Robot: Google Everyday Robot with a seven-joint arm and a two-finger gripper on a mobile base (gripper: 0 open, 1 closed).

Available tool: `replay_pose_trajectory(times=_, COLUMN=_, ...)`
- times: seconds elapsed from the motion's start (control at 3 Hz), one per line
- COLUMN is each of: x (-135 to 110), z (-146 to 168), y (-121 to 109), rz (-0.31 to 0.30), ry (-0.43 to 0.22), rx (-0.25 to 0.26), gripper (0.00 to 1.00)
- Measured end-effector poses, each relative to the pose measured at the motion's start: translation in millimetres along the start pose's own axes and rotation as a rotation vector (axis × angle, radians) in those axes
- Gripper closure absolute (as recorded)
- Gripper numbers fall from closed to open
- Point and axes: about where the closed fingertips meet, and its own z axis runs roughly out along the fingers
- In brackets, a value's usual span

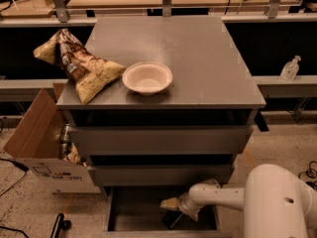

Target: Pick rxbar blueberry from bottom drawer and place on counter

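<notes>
The bottom drawer (133, 209) is pulled open at the foot of the cabinet and shows its dark floor. My gripper (171, 208) reaches into it from the right on the white arm (218, 196), low over the floor at mid drawer. A small dark flat shape (171, 220), likely the rxbar blueberry, lies at the gripper's tip; it is not held. The grey counter (198, 58) is the cabinet's top, well above the gripper.
A white bowl (147, 77) and a crinkled tan chip bag (79, 66) sit on the counter's left part. Two closed drawer fronts (158, 140) lie above the open drawer. An open cardboard box (34, 143) stands on the floor at the left. A sanitizer bottle (290, 67) stands at the right.
</notes>
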Motion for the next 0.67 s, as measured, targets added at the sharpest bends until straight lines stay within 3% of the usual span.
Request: replay_pose_trajectory(times=0.67, x=0.0, z=19.8, y=-0.4, rz=-0.008, ry=-0.011, rx=-0.044, gripper=0.00)
